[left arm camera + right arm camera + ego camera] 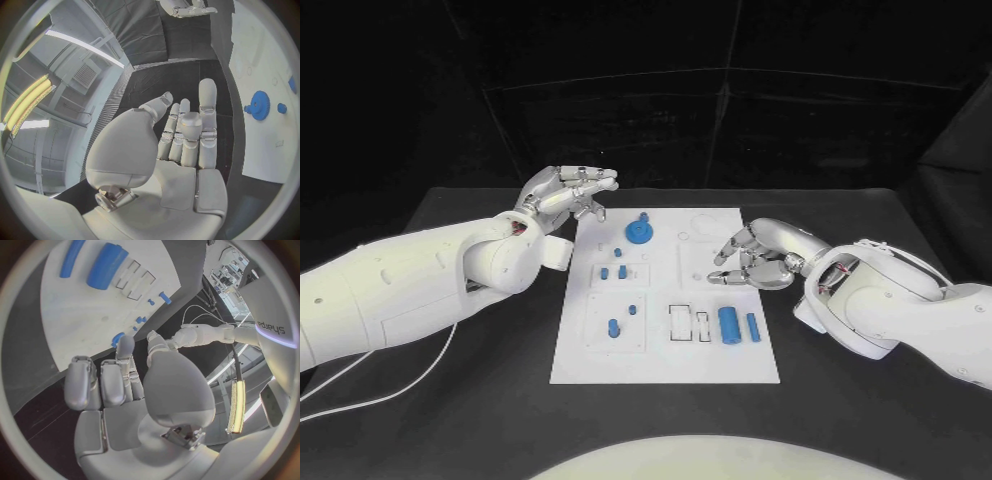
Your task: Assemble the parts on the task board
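The board (661,350) lies in the middle of the head view, its long sides running up and down the frame, with bare black table (444,400) to either side and below it. The widest open stretch on the board is its lower third, under the parts.

The left hand (568,195) sits at the upper left corner of the board, off its left edge, over the table. Its fingers are apart and nothing is in them; the left wrist view shows the palm bare and one finger bent in, the others nearly straight. The gear (640,232) stands just right of this hand, near the board's top edge, not touching it.

The right hand (759,255) hovers at the board's right edge, middle of the frame, fingers curled loosely but apart and empty. Below it lie the cylinder (730,322) and the thin bar (753,327), side by side near the right edge, clear of the hand. Two empty slots (681,324) sit just left of the cylinder.

Small pegs (616,270) stand left of centre, with another peg (613,325) lower down.

The right fingertips do not touch the board. The board's right edge is partly hidden under the right hand. The pegs are too small to tell their shapes apart, and both forearms are cut off by the frame's sides.
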You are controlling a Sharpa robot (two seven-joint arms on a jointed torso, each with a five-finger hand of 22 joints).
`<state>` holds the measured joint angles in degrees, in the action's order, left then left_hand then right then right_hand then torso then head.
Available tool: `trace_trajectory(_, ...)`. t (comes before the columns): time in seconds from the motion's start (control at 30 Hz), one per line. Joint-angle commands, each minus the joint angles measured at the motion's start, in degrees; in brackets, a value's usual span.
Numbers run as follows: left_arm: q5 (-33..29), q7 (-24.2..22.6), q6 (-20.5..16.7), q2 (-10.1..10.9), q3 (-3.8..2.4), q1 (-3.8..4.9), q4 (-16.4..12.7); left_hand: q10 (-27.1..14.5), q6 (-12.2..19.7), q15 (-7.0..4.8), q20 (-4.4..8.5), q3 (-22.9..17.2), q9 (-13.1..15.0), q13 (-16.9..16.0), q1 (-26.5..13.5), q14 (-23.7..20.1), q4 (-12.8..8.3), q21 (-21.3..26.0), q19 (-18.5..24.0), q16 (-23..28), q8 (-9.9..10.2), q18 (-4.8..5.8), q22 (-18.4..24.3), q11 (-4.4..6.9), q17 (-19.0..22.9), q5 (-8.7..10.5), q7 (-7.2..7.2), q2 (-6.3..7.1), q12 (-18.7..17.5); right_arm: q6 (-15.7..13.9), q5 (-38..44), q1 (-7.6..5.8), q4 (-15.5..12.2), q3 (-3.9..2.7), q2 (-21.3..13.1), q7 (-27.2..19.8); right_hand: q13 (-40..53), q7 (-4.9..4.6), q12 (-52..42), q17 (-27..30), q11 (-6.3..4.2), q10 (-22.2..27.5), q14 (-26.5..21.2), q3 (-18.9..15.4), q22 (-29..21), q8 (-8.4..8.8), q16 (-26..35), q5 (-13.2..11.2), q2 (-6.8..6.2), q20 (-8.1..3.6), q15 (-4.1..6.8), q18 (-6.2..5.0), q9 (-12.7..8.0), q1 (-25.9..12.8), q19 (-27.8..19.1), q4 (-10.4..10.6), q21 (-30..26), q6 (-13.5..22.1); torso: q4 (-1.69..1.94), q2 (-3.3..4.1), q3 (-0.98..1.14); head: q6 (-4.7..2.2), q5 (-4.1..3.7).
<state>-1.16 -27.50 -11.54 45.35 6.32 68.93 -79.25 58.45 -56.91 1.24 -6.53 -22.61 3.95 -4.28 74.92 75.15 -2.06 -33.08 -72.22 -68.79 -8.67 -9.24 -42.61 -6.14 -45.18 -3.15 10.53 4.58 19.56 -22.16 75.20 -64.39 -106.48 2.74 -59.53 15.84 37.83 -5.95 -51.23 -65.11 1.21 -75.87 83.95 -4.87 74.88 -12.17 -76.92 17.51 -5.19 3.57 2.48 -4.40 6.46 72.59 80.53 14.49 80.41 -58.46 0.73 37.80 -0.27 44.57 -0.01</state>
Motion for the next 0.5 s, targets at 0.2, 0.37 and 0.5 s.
trace_trajectory(0.2, -0.16, -0.41, 0.72, 0.24, -0.01, -0.02, -0.18, -0.42, 0.33, 0.03, -0.25, 0.26, -0.06, -0.09, 0.25, -0.52, -0.04, 0.19, 0.22, 0.09, 0.13, -1.18, 0.1, -0.15, 0.07, -0.2, -0.11, -0.52, 0.26, 3.22, 7.57, 2.82, -2.02, 0.12, -2.05, 12.58, 13.8, 0.22, -10.22, -2.0, -0.09, 0.16, 2.4, -4.63, 2.3, -2.46, -1.47, -0.95, -0.44, 0.0, 0.36, 1.09, 1.72, -4.0, 0.25, 2.35, 0.84, 0.02, -1.0, -0.51, 0.08, -0.16, -2.74)
trace_trajectory(0.37, -0.16, -0.41, 0.74, 0.35, 0.0, -0.05, -0.21, -0.42, 0.33, 0.03, -0.25, 0.26, -0.06, -0.09, 0.25, -0.52, -0.04, 0.19, 0.22, 0.09, 0.13, -1.18, 0.1, -0.15, 0.07, -0.2, -0.11, -0.52, 0.26, 3.39, 11.22, 4.53, -2.46, 0.13, -2.0, 14.54, 15.69, 0.33, -11.39, -2.11, -0.14, 0.51, 2.36, -5.26, 2.5, -3.51, -1.57, -1.43, -0.92, 0.04, 0.38, 1.12, 2.37, -5.34, 0.26, 2.38, 0.95, 0.08, -1.03, -0.45, 0.21, -0.17, -2.92)
trace_trajectory(0.5, -0.16, -0.39, 0.75, 0.46, 0.02, -0.06, -0.22, -0.42, 0.33, 0.03, -0.25, 0.26, -0.06, -0.09, 0.25, -0.52, -0.04, 0.19, 0.22, 0.09, 0.13, -1.18, 0.1, -0.15, 0.07, -0.2, -0.11, -0.52, 0.26, 3.78, 12.89, 5.14, -2.39, 0.15, -1.68, 15.39, 16.37, 0.45, -11.71, -2.37, -0.23, 0.64, 2.38, -5.4, 2.73, -4.16, -1.71, -1.55, -1.02, 0.01, 0.44, 1.16, 2.74, -5.99, 0.38, 2.42, 1.1, -0.06, -0.86, -0.46, 0.1, -0.01, -3.22)
